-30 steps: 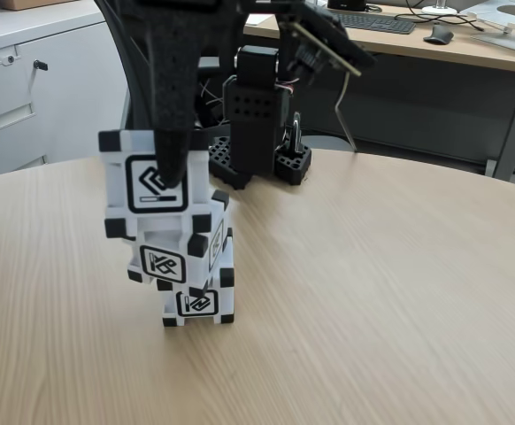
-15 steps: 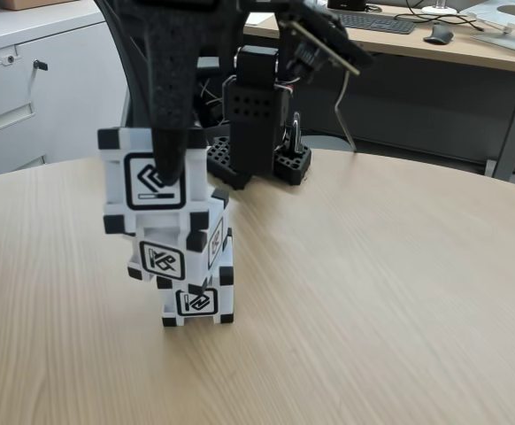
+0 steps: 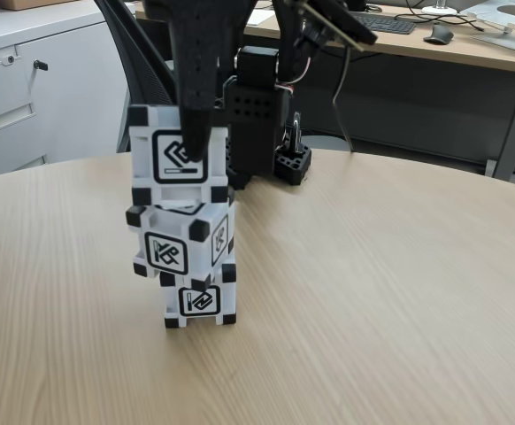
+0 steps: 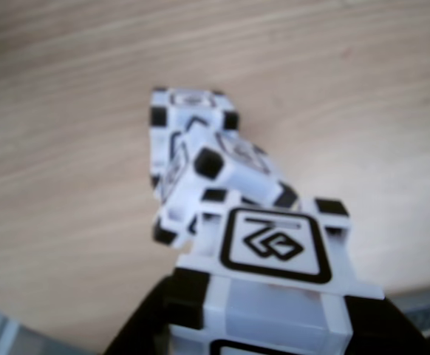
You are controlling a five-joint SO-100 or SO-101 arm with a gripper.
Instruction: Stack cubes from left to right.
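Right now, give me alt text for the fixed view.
Three cubes stand stacked on a wooden table, the gripper gripping the top cube from above. The middle cube sits twisted on the bottom cube.

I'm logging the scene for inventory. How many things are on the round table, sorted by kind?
Cubes: 3, stacked: top cube held in the hand, middle cube, bottom cube.
Robot arm: 1, black base at the table's far edge.
Total: 4.
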